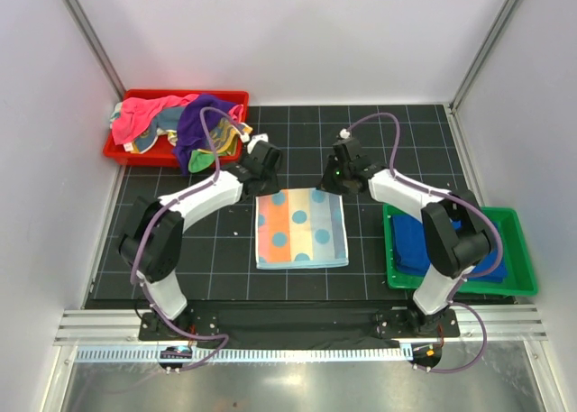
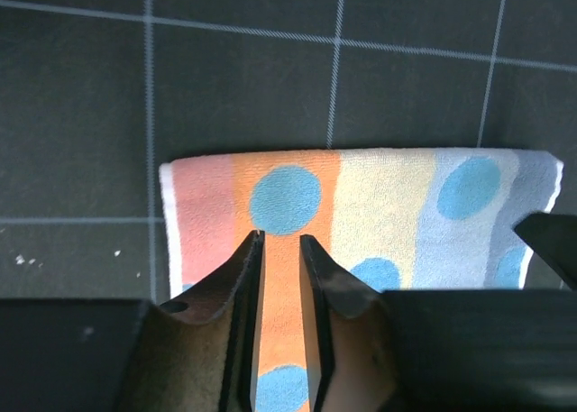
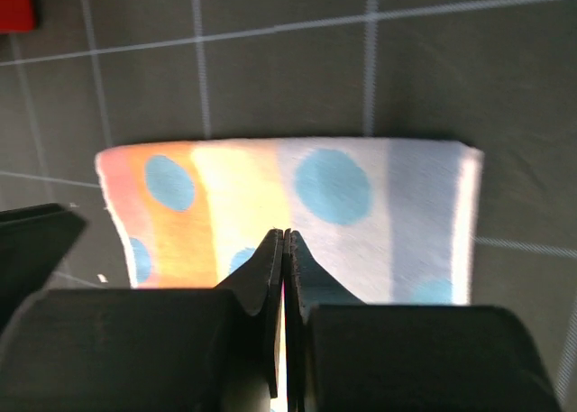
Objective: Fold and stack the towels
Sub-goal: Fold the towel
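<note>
- Top external view: the polka-dot towel [image 1: 301,227] lies flat in the middle of the black gridded mat [image 1: 180,241], between the two arms.
- It is close to square, a little longer from left to right. Its coloured stripes run from the far edge toward the arm bases, and the far edge is slightly skewed to the grid.
- The left gripper [image 1: 268,179] sits at the towel's far left corner and the right gripper [image 1: 335,182] at its far right corner.
- A heap of towels [image 1: 180,123] fills the red tray [image 1: 230,95] at the far left. A blue towel [image 1: 415,241] lies in the green tray [image 1: 523,286] at the right.
- White walls [image 1: 315,33] close in the mat, and a metal rail [image 1: 297,326] runs along the near edge.
- Left wrist view: the left gripper [image 2: 281,239] has its fingers narrowly parted over the orange stripe of the towel [image 2: 379,205], which shows through the gap. The cloth looks flat, not pinched.
- The towel's edge runs straight across the view, with the mat [image 2: 243,87] beyond it.
- Right wrist view: the right gripper [image 3: 285,233] is clenched tight, finger against finger, above the towel [image 3: 334,187]. I cannot tell whether any cloth is caught between them.
- The towel's edge lies level across the mat [image 3: 270,78], and a red corner of the tray [image 3: 16,2] shows at the top left.
</note>
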You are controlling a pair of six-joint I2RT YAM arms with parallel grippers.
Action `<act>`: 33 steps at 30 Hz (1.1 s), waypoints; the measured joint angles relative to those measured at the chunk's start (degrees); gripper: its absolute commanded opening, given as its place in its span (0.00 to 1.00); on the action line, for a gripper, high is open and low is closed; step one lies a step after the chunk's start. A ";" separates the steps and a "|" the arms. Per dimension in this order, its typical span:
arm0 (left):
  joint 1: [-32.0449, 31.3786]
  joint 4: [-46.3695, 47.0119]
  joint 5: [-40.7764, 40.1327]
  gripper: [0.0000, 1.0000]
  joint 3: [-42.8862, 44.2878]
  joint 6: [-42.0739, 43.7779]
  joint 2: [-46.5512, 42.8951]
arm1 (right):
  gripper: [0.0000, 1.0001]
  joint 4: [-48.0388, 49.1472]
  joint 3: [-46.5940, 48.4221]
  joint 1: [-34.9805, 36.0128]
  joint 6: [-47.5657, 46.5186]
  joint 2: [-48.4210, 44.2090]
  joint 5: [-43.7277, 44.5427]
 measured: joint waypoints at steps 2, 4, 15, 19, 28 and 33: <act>0.39 0.57 2.19 0.23 0.66 0.92 1.77 | 0.03 2.99 0.11 0.00 0.76 1.84 -2.67; 0.63 0.90 4.31 0.22 0.94 1.53 3.39 | 0.01 5.92 0.11 0.04 1.92 4.04 -5.33; 1.57 4.13 7.37 0.21 1.44 2.14 9.75 | 0.01 24.50 -0.90 0.72 10.71 15.63 -13.73; 1.57 4.76 5.09 0.20 1.40 1.51 11.26 | 0.01 30.64 -2.78 0.81 14.03 18.27 -14.29; 1.75 5.20 2.10 0.17 1.05 -1.42 11.87 | 0.01 39.28 -7.10 0.37 17.05 18.43 -14.34; 2.49 6.03 1.18 0.18 0.20 -3.78 11.58 | 0.01 40.02 -7.48 -0.02 17.18 18.43 -14.73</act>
